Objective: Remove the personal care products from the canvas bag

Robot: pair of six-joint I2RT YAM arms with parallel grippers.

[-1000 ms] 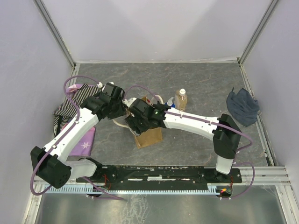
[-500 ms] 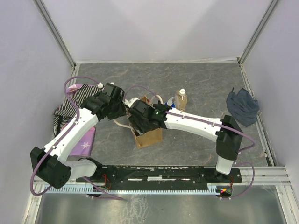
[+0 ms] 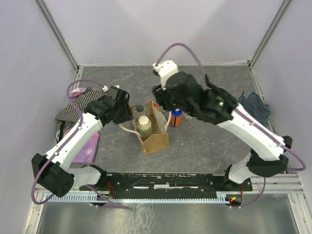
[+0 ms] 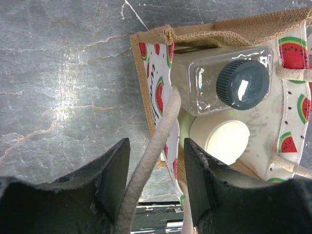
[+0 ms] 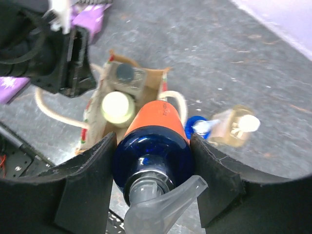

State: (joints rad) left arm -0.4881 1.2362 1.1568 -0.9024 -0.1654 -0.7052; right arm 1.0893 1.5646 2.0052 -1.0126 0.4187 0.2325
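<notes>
From the top view the canvas bag (image 3: pixel 152 127) sits about dead centre on the table (image 3: pixel 204 146), with the left gripper (image 3: pixel 127 113) parked at its 9 o'clock edge and the right gripper (image 3: pixel 168 97) up off the surface around 1 o'clock from the bag. You can see a cream-capped bottle (image 3: pixel 143 123) and a dark-capped one (image 3: pixel 139 110) down inside, and another orange-and-blue bottle (image 3: pixel 176 117) standing on the table just beside the bag at its 3 o'clock. What you can't make out from up there is what the right claw is carrying. The left wrist view fills in the bag side: the left fingers (image 4: pixel 114 175) are open around the thick cream rope handle (image 4: pixel 153 156), so that claw isn't pinning the bag in place, and the clear square bottle sits at 12 o'clock of the cream one, both upright and snug against the watermelon lining. The bag looks floppy, so I'd guess it tips or drags without a hold. The right wrist view is the only one that shows the payload: the right claw is clenched around the body of an orange-and-blue spray bottle (image 5: pixel 153 146), white nozzle toward the camera, lifted clear with the bag below at 10 o'clock, and a blurry amber bottle (image 5: pixel 234 127) near the blue one at 3 o'clock. These are probably light, smooth plastic, so a mid-body grip seems safest; the round cream one could slip, and the square one offers flat sides.
</notes>
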